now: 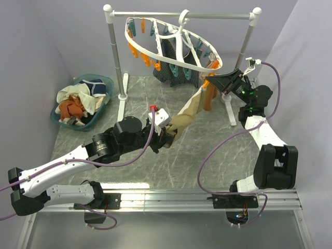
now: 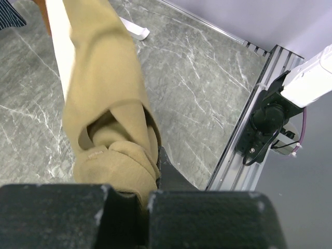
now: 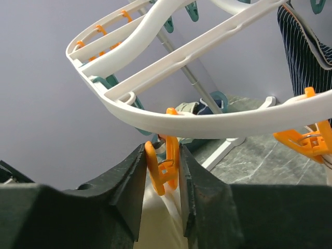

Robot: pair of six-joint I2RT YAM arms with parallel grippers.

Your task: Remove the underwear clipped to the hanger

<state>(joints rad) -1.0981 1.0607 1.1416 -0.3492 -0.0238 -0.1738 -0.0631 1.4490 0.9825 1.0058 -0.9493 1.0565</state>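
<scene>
The left hand (image 1: 167,136) is clamped tight on the lower end of the tan-brown briefs (image 1: 189,114). They stretch taut above the middle of the table (image 1: 207,153), up to an orange clothespin (image 3: 154,168) on the hanger (image 1: 151,56). The right hand (image 3: 162,175) pinches that clothespin between both fingers. Dark striped briefs (image 1: 171,67) hang from the hanger near the far edge.

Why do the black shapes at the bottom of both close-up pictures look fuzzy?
Left wrist view: the left gripper sits too near the lens to focus, though the tan-brown cloth underwear it grips looks sharp. Right wrist view: the right gripper blurs nearest the lens, around a crisp orange plastic clothespin. Top external view: evenly lit, sharp.
</scene>
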